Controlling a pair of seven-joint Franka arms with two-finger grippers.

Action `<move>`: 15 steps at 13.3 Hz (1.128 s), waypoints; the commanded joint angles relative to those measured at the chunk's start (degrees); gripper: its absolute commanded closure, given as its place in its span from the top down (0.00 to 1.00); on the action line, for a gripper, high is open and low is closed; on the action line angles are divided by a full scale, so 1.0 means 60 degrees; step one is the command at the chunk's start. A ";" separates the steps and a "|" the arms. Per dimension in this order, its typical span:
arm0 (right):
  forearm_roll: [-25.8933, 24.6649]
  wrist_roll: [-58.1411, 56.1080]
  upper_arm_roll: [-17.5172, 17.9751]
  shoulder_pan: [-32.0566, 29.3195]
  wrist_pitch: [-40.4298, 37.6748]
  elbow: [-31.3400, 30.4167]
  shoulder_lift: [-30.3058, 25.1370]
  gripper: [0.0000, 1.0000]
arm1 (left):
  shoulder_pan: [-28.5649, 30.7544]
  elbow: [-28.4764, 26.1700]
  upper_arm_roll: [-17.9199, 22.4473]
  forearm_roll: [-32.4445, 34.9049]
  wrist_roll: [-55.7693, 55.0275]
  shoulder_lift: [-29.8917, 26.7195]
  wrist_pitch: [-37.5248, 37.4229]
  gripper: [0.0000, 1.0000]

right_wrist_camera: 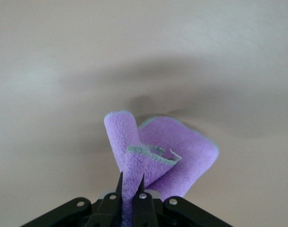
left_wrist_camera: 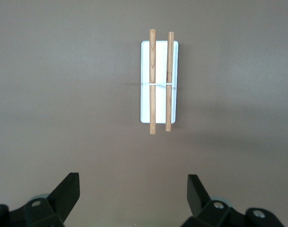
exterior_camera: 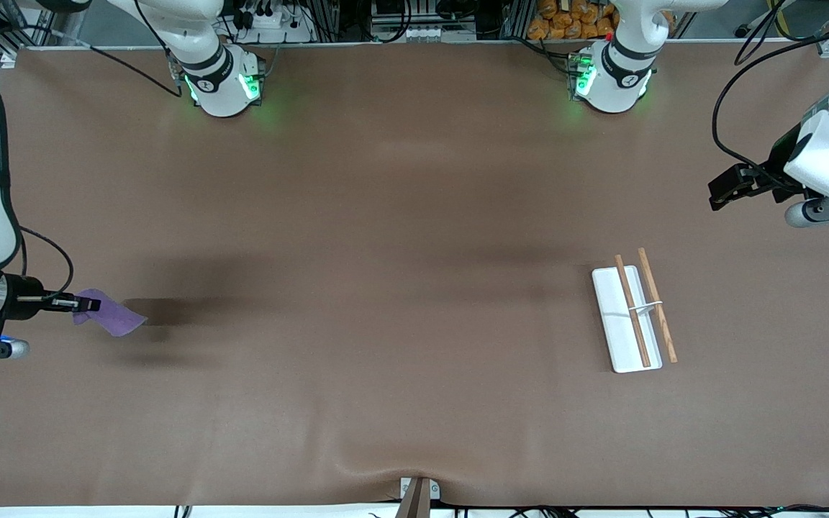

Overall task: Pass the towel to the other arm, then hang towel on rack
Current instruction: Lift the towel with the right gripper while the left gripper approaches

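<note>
The right gripper (exterior_camera: 91, 304) is up over the surface (exterior_camera: 386, 288) at the right arm's end, its fingers (right_wrist_camera: 116, 191) pressed together on a fold of the towel (exterior_camera: 111, 315). The towel hangs from that pinch, clear of the surface, with its shadow lying on the brown cover beside it. In the right wrist view the towel (right_wrist_camera: 158, 156) curls up around the right gripper (right_wrist_camera: 129, 189): one flap stands upright, a wider flap spreads beside it, and a pale edge shows along the fold. How much cloth lies under the fingers is hidden by the gripper body, and the towel's full outline cannot be made out in any view. Much of the right arm is cut off by the front view's edge.

The left gripper (exterior_camera: 720, 194) waits in the air at the left arm's end of the surface, spread wide and holding nothing. In the front view it shows only as a dark shape, and its arm is partly cut off at the edge. In the left wrist view the left gripper (left_wrist_camera: 134, 194) shows two dark fingers (left_wrist_camera: 68, 191) standing well apart, cut off at the frame's edge.

The rack (exterior_camera: 630, 316) lies flat on the surface toward the left arm's end, well apart from the towel. Its white base carries two brown rods, joined by a thin white bracket that is hard to make out; one rod overhangs the base's edge. The left wrist view looks down on the rack (left_wrist_camera: 159, 82).
</note>
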 commanded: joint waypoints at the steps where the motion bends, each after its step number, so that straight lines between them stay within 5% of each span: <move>1: 0.0127 -0.0036 -0.0014 0.0543 -0.0520 0.0318 -0.0085 0.00 | 0.0109 -0.0024 -0.0031 0.0016 0.0156 -0.0079 -0.0089 1.00; 5: 0.1298 -0.0094 0.0146 0.0984 -0.0623 0.0377 -0.0246 0.00 | 0.0095 0.0005 -0.0045 0.0016 0.0069 -0.0020 -0.0089 1.00; 10: 0.1242 -0.0109 0.1624 0.1116 -0.0580 0.0406 -0.0611 0.00 | 0.0007 0.0078 -0.0075 -0.0101 0.0025 0.0227 0.0188 1.00; 15: 0.1153 -0.0036 0.1787 0.2681 -0.0551 0.0829 -0.0949 0.00 | 0.0095 0.0122 -0.0075 -0.0102 0.0025 0.0668 0.0833 1.00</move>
